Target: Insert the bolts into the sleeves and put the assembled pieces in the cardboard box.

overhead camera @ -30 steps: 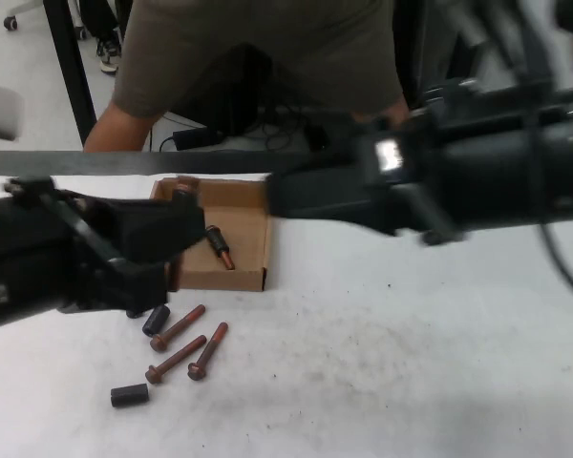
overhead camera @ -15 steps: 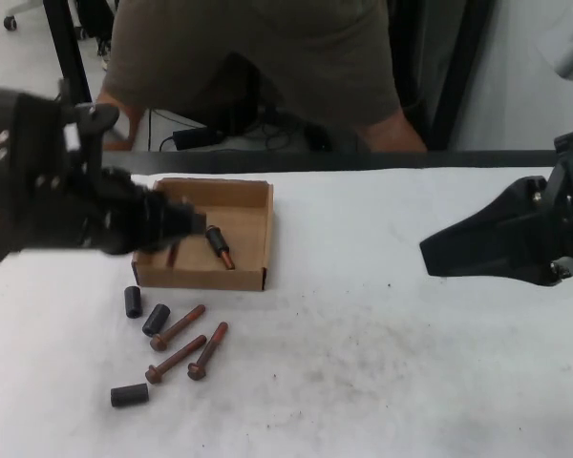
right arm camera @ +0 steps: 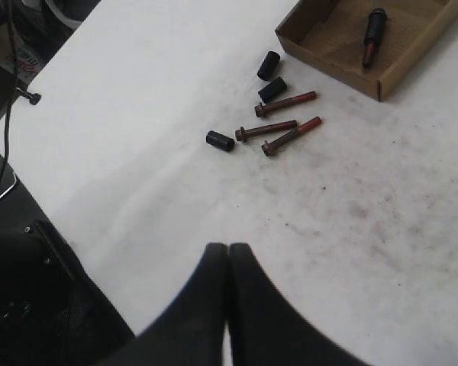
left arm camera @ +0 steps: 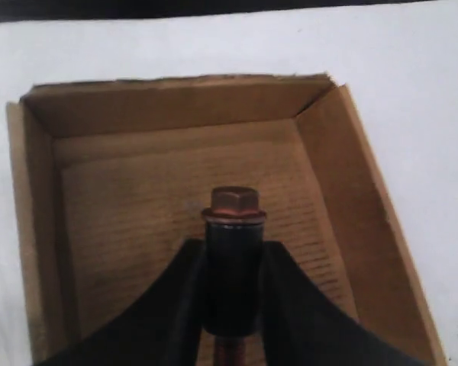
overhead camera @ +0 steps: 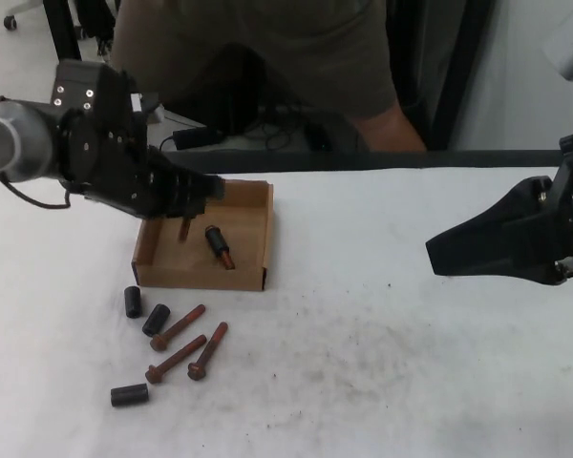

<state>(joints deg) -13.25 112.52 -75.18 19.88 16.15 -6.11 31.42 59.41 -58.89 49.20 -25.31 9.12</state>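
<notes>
Over the cardboard box (overhead camera: pixel 248 277), my left gripper (overhead camera: pixel 193 202) hangs shut on an assembled piece (overhead camera: pixel 184 228). In the left wrist view the gripper (left arm camera: pixel 233 263) clamps the black sleeve (left arm camera: pixel 232 282), with the bolt's copper hex head (left arm camera: pixel 234 204) sticking out past the fingers and the box floor (left arm camera: pixel 137 206) behind it. Another assembled piece (overhead camera: pixel 218 245) (right arm camera: pixel 372 29) lies inside the box. Three loose bolts (overhead camera: pixel 177 327) (overhead camera: pixel 176 360) (overhead camera: pixel 208 350) and three black sleeves (overhead camera: pixel 133 301) (overhead camera: pixel 156 319) (overhead camera: pixel 129 394) lie in front of the box. My right gripper (right arm camera: pixel 227 250) (overhead camera: pixel 441 256) is shut on nothing, high at the right.
A person stands behind the bench's far edge, past the box. The white bench top (overhead camera: pixel 382 363) spreads open between the loose parts and the right arm. In the right wrist view the bench's left edge (right arm camera: pixel 30 91) drops off to dark gear and cables.
My left arm has swung down and back from close to the camera to above the box, carrying the assembled piece. The right arm pulled away to the right, then held still.
</notes>
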